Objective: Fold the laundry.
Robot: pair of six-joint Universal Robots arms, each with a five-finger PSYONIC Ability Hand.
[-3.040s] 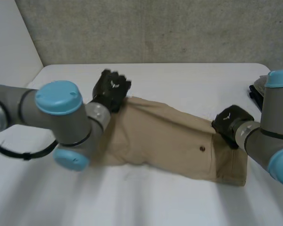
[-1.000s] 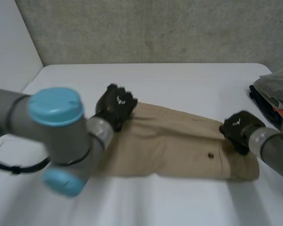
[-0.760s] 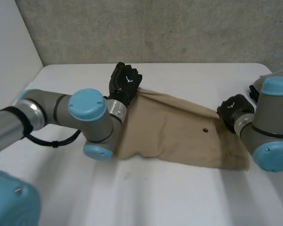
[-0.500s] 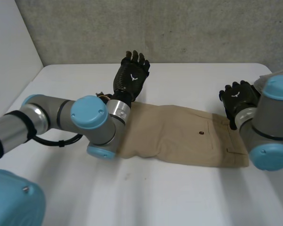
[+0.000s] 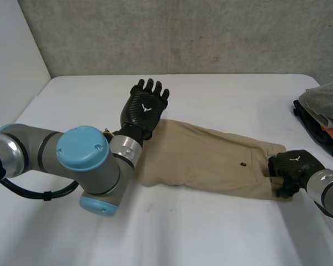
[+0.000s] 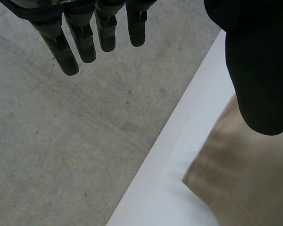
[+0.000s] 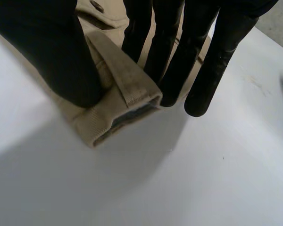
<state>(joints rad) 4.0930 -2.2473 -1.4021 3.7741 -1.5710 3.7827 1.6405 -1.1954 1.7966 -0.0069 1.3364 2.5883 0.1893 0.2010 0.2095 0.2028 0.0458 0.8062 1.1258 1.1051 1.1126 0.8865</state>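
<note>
Right robot hand (image 5: 293, 166) pinches khaki trousers (image 5: 205, 158) by the 4 o'clock waistband (image 7: 127, 82); left robot hand (image 5: 144, 108) hovers spread; lone pull may skew them.

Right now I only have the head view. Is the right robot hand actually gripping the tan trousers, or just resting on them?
Observer: Gripping. In the right wrist view the right robot hand pinches the thick end edge of the tan trousers between its thumb and straight fingers.
Operator: And the left palm, anything caught in it?
Observer: No. In the left wrist view the left robot hand has straight fingers holding nothing, pointed toward the concrete wall. A corner of the trousers lies on the table beneath its thumb, apparently clear of the hand.
</note>
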